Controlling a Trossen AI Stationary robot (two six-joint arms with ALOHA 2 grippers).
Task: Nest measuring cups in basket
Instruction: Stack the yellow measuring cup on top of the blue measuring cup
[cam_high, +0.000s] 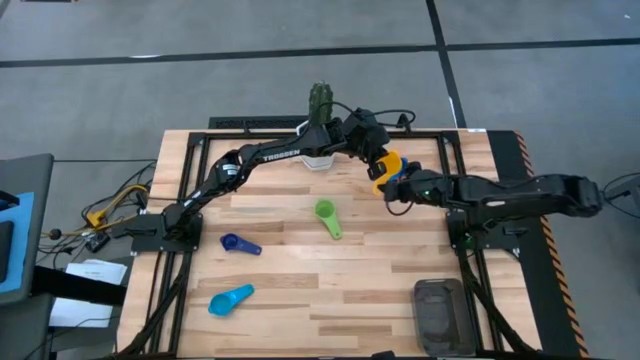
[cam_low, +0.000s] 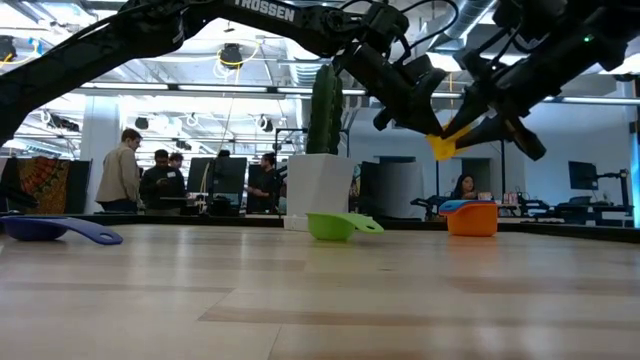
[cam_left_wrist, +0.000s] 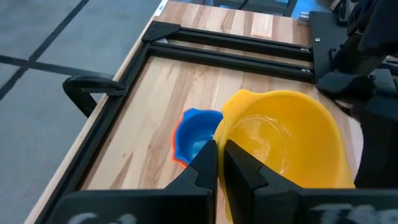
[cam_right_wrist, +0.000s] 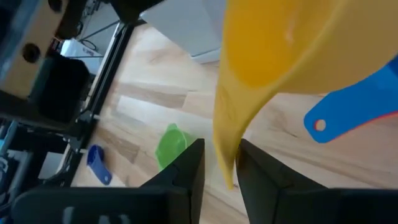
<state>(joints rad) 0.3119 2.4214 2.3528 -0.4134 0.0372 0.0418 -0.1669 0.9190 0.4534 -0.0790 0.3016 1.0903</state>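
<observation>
A yellow measuring cup (cam_high: 388, 162) hangs above the table's far middle, with my left gripper (cam_high: 377, 150) shut on it. My right gripper (cam_right_wrist: 219, 163) is open, one finger on either side of the cup's handle (cam_right_wrist: 227, 146); I cannot tell whether they touch it. Below the yellow cup, a blue cup (cam_left_wrist: 196, 138) sits nested in an orange one (cam_low: 472, 218) on the table. Green (cam_high: 327, 217), dark blue (cam_high: 240, 244) and light blue (cam_high: 230, 299) cups lie apart on the wood. The dark grey basket (cam_high: 440, 315) stands near the front right. My left gripper pinches the yellow cup's wall at its rim (cam_left_wrist: 222, 132), one finger seemingly inside the bowl and one outside. The fingers come slanting down from the table's left. The cup is lifted clear of the table and tilted, with its handle (cam_low: 441, 146) pointing down toward my right gripper.
A white pot with a cactus (cam_high: 319, 150) stands at the far edge, right behind my left arm. A black metal frame (cam_left_wrist: 224, 46) borders the table's far side. People stand in the room beyond the table (cam_low: 160, 180).
</observation>
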